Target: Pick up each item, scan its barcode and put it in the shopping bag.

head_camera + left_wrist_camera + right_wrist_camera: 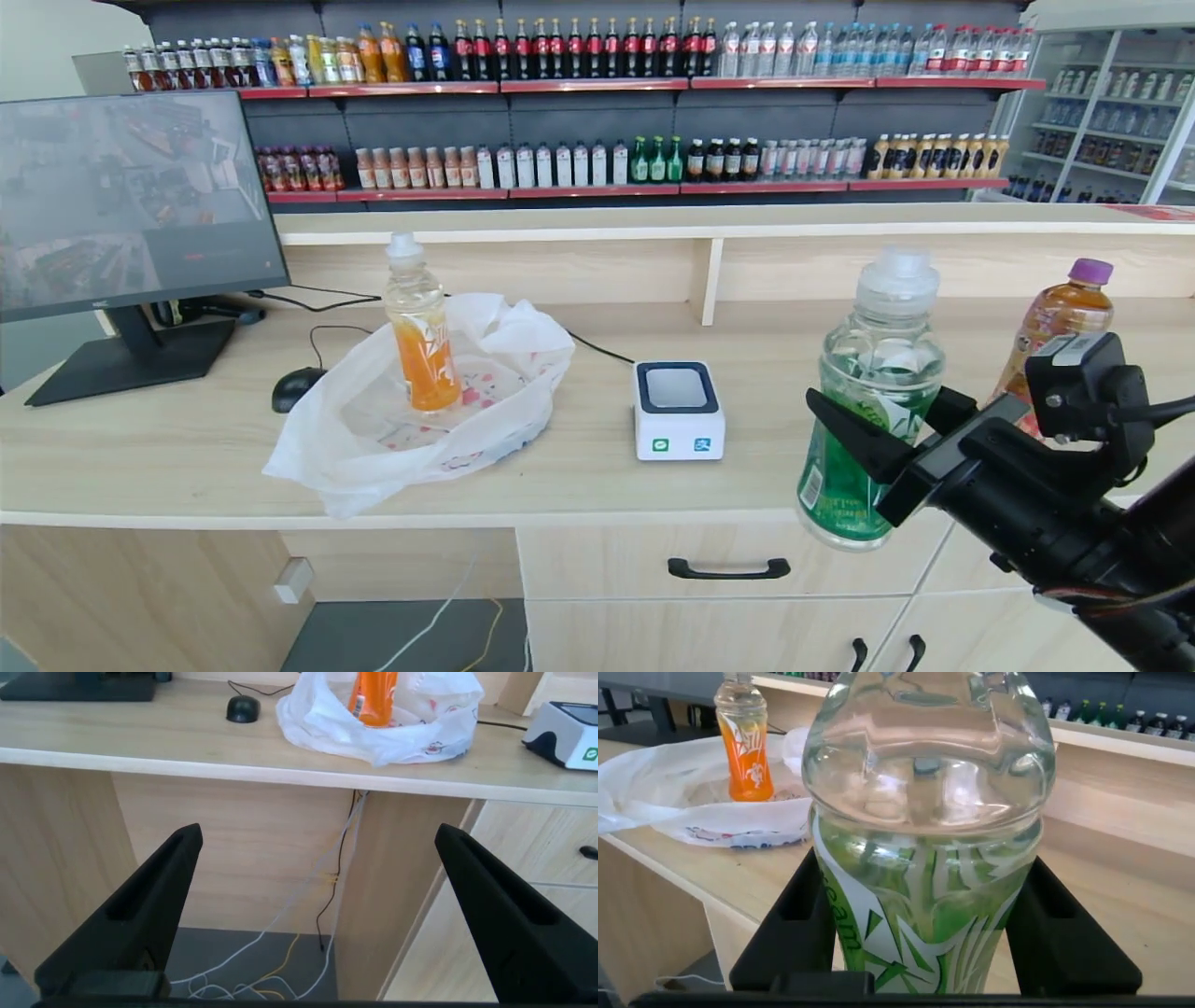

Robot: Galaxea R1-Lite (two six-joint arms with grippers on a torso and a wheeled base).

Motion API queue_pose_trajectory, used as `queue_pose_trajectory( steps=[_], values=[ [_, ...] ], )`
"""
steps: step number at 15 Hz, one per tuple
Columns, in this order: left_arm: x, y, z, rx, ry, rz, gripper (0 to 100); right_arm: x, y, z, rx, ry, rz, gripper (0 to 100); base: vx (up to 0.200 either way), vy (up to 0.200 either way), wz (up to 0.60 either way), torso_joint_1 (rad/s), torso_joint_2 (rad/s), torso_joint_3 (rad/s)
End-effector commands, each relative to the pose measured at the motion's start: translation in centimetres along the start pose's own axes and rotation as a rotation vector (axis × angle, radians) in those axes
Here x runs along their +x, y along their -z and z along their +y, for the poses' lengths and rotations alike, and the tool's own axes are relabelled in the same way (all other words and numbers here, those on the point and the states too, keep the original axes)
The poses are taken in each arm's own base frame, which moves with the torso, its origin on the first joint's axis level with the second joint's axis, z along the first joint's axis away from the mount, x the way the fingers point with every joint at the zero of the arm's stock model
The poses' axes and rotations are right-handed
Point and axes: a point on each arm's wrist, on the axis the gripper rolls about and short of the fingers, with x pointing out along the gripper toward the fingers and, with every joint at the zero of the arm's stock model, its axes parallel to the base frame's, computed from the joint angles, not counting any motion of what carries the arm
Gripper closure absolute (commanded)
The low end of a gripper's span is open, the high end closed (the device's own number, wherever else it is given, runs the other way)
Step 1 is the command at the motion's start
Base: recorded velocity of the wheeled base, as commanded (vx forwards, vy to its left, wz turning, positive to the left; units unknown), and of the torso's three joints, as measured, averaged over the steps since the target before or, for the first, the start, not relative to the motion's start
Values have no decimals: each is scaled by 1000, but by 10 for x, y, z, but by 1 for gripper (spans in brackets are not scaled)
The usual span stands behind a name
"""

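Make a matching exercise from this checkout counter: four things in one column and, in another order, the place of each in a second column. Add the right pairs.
Things
1. black computer mouse
2. clear plastic bottle with a green label
3. white box-shaped barcode scanner
4. plastic bottle of orange drink with a white cap

Places
A. standing inside the white plastic shopping bag
B. on the light wooden counter, left of the bag
C. held in the right gripper
D. on the counter, between bag and held bottle

Pairs: 1-B, 2-C, 3-D, 4-A

Right pincer (882, 401) clamped round green bottle (845, 485), left pincer (318, 835) low, spread wide.
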Motion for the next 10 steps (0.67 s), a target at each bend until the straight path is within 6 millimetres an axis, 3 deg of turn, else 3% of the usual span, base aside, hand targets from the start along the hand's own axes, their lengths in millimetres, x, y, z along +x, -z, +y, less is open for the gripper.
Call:
queue_pose_trajectory(
  steps=[1,4,6,10],
  values=[
    [0,0,0,-1,-1,0,0,-4,-1,0,0,1,0,100,0,200,0,-2,2,-2],
    [0,0,0,1,-1,-1,0,-13,3,-1,-1,5,29,100,0,200,0,2,2,4],
    [0,0,0,1,-1,0,0,-8,9,-14,-71,65,51,100,0,0,0,0,0,0],
    [0,0,0,5,2,-1,0,-6,10,-15,-73,69,53,100,0,0,0,0,0,0]
  ],
)
